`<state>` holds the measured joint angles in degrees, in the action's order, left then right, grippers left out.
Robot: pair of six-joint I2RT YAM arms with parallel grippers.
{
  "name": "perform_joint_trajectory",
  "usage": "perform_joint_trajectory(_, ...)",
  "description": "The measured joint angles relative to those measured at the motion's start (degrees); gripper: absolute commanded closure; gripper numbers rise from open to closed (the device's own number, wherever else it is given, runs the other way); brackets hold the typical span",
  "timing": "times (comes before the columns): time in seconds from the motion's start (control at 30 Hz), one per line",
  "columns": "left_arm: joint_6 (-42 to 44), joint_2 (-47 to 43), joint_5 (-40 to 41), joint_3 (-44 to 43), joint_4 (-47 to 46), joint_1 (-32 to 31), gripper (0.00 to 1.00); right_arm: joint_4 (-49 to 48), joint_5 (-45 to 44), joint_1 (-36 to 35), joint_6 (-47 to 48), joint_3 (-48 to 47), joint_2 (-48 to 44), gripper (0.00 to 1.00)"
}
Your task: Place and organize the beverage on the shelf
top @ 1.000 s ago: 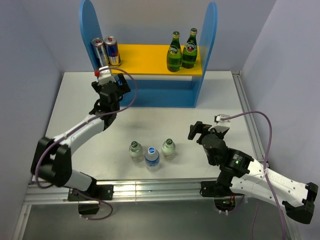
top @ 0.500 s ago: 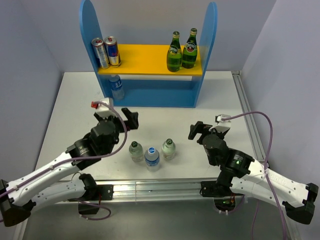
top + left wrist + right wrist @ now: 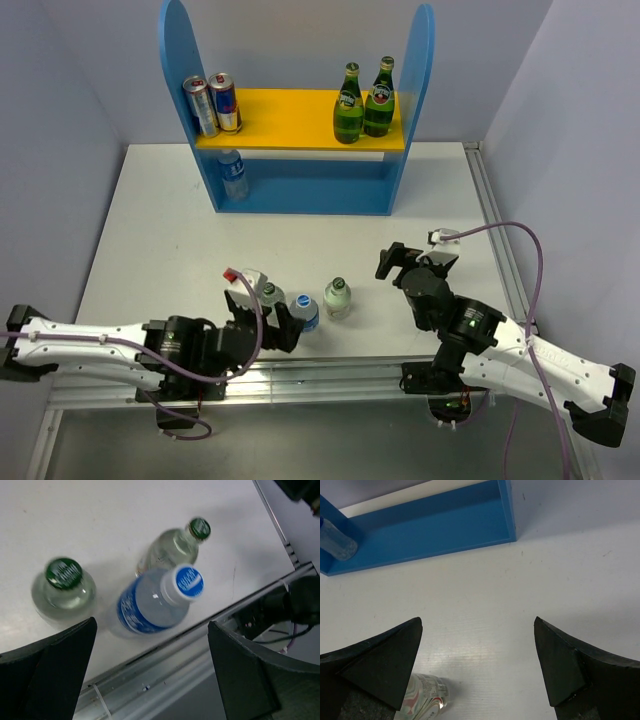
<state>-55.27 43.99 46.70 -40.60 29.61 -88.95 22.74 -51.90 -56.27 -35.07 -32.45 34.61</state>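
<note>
The shelf [image 3: 425, 70] stands at the back, with two dark green bottles [image 3: 362, 102] on the right of its yellow board. One blue-capped bottle [image 3: 233, 173] stands on the blue base at the left, and also shows in the right wrist view [image 3: 335, 540]. Three bottles stand near the front edge: a blue-capped one [image 3: 305, 311] [image 3: 155, 602] between two clear ones with small green caps [image 3: 270, 298] [image 3: 338, 297] [image 3: 62, 585] [image 3: 175, 547]. My left gripper [image 3: 276, 320] [image 3: 150, 680] is open and empty, just on the near side of them. My right gripper [image 3: 398, 262] [image 3: 477, 665] is open and empty, to their right.
Two drink cans [image 3: 212, 103] stand on the left of the yellow board. A metal rail [image 3: 330, 375] runs along the table's front edge, right under my left gripper. Grey walls close in both sides. A clear bottle [image 3: 425, 695] shows at my right gripper's lower left.
My left arm drew back from the shelf, leaving the blue-capped bottle on the base, and swung down to the three bottles at the front. The right arm has not moved.
</note>
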Motion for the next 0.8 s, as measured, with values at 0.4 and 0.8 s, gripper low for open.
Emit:
perform_joint_trajectory(0.4,-11.1,17.8,8.3,1.2,0.4,-10.6,0.01,0.0,-0.4,0.0,0.0,0.0,0.8,0.01)
perform_joint_trajectory(0.8,-2.9,25.2,11.5,8.0,-21.2,-2.8,0.01,0.0,-0.6,0.0,0.0,0.0,0.8,0.01)
